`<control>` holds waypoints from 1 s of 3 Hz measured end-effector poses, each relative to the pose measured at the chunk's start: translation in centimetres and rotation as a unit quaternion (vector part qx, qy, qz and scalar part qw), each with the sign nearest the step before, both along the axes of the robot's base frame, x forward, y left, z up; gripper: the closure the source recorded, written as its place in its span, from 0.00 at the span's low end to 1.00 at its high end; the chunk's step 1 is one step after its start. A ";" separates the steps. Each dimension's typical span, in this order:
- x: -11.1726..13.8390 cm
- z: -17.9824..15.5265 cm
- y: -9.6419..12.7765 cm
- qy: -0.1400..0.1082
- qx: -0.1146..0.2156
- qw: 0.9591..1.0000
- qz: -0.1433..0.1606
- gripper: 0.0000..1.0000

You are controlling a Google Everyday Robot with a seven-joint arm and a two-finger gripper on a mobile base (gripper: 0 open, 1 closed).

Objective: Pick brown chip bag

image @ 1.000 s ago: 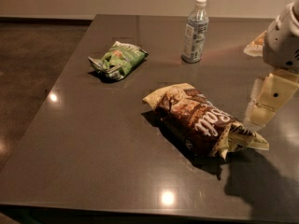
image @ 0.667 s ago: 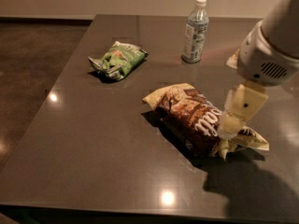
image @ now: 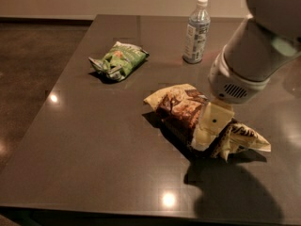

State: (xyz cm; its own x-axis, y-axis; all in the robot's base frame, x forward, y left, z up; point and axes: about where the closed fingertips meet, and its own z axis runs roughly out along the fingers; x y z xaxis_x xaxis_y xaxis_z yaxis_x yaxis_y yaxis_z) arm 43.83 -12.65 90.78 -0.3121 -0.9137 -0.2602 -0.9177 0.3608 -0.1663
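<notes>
The brown chip bag (image: 178,110) lies on the dark table (image: 94,149), right of centre, with its pale cream ends pointing up-left and down-right. My gripper (image: 209,130) hangs from the big white arm (image: 249,60) that comes in from the upper right. It is down over the middle of the bag and covers that part of it. The bag's right end (image: 245,138) shows beyond the gripper.
A smaller green snack bag (image: 118,60) lies at the table's back left. A clear water bottle (image: 196,31) with a white cap stands upright at the back, behind the arm. The table's left and front edges drop to a brown floor (image: 28,79).
The arm has swung in from the right edge toward the left, and the gripper has moved from beside the bag's right end to over its middle. The bag has not visibly moved.
</notes>
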 end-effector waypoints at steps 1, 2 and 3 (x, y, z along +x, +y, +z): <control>0.6 -2.0 0.5 -0.001 -0.022 1.000 -0.008 0.00; 0.8 -2.9 0.5 0.001 -0.034 0.999 -0.013 0.00; 0.9 -2.9 0.4 0.005 -0.038 0.999 -0.016 0.25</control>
State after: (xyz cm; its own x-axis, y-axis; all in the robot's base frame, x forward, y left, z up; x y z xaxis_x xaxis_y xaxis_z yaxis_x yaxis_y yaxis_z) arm 44.71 -12.29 87.92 -0.3444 -0.9201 -0.1867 -0.9071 0.3773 -0.1864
